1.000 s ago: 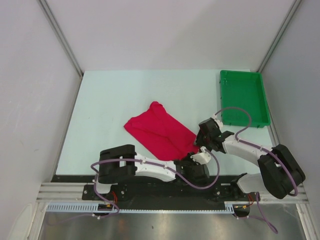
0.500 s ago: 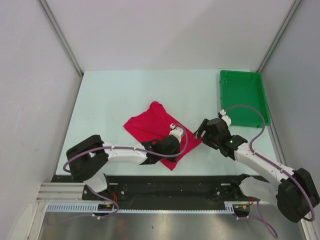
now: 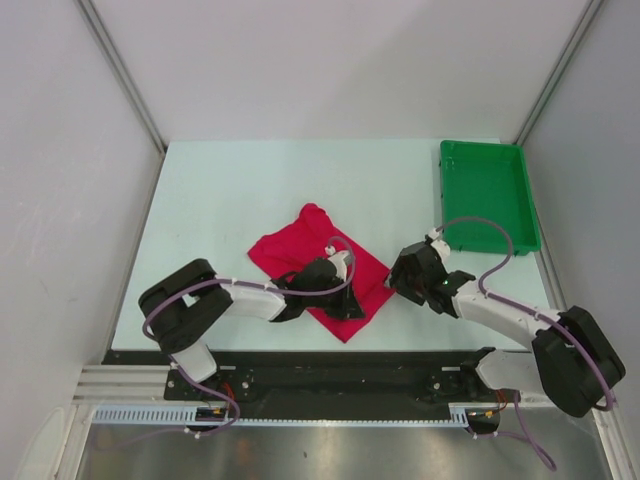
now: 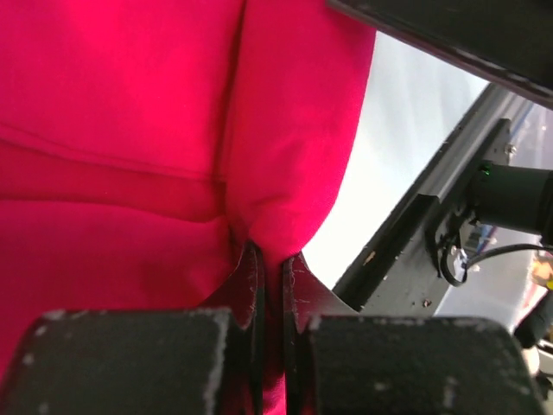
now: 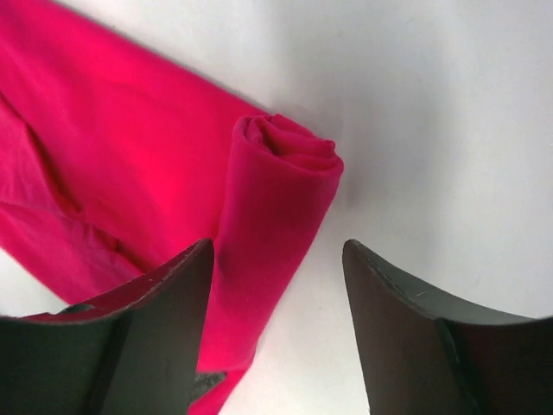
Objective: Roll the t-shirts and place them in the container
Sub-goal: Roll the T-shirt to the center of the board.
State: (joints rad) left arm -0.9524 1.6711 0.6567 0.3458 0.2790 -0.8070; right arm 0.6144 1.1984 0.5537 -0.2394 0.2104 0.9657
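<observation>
Pressed tight, the left pincer pinches a fold of the crimson t-shirt. In its wrist view the cloth runs down into the narrow slit between the two dark fingers, and the pale desk shows at the right of the frame. Seen from above, the left pincer sits over the lower right part of the t-shirt, which lies near the middle of the desk as a slanted, partly folded shape. The right pincer stands spread and grips nothing. Its wrist view shows a rolled end of the shirt just beyond the gap between its fingers, the spiral of the roll toward the top of the frame and flat cloth trailing to the upper left. From above, the right pincer is just beside the shirt's right corner. A green tray lies at the upper right, well apart from the shirt.
</observation>
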